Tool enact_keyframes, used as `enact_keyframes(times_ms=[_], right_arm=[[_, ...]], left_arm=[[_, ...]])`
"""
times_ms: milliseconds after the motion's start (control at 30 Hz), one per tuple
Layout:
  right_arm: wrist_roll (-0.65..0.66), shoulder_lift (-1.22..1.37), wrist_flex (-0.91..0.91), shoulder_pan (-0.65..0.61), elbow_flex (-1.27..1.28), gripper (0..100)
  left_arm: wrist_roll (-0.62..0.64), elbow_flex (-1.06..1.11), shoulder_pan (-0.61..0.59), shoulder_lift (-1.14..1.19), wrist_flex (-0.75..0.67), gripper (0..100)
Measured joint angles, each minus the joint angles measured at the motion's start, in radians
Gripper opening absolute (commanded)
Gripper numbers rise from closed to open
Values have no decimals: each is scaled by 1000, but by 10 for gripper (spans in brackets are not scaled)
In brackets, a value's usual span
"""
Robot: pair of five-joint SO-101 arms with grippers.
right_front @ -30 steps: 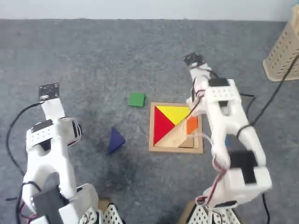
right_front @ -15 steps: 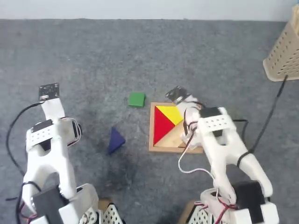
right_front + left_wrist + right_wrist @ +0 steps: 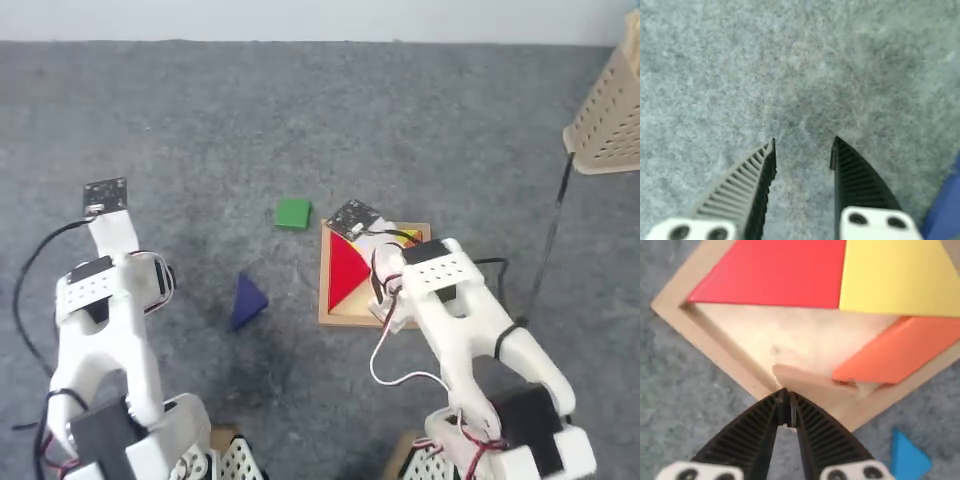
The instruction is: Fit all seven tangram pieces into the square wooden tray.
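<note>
Tray (image 3: 324, 292) on the grey tabletop (image 3: 200, 110) in the high view, a little right of the middle, largely covered by the right arm (image 3: 445, 300) lying across it. Red triangle (image 3: 345, 272) flat inside, against the tray's left wall. Green square (image 3: 293, 213) out on the tabletop, just off the tray's far left corner. Blue triangle (image 3: 247, 298) farther left, well apart from the tray, near the left arm (image 3: 100, 300). Beige perforated stand (image 3: 605, 110) at the far right edge.

Left wrist view: left fingers (image 3: 752, 190) partly open, gripping nothing, hanging over bare grey tabletop. Edge of the blue triangle just beside one finger.

Right wrist view: right fingers (image 3: 815, 430) closed tip to tip, tips at the tray's rim partway along one side. Inside, red triangle and yellow triangle (image 3: 890, 275) side by side, edges touching. Orange piece (image 3: 895, 357) touching the yellow one. Pale wood-coloured piece (image 3: 805, 377) just beside the orange piece, close to the rim by the fingertips. Bare tray floor between that piece and the red triangle. Light-blue piece (image 3: 907, 460) on the tabletop outside the tray, near its rim.
</note>
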Motion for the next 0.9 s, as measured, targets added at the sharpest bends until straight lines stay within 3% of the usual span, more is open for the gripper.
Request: enact_keyframes(times_ms=[433,733,900], right_arm=[[-201,221,18,-54,-193,6],[-210,224,17,-9,-272,6],[-209,87,52,-12,-301,6]], left_arm=[[0,0,0,0,0,171],[0,0,0,0,0,171],[0,0,0,0,0,171]])
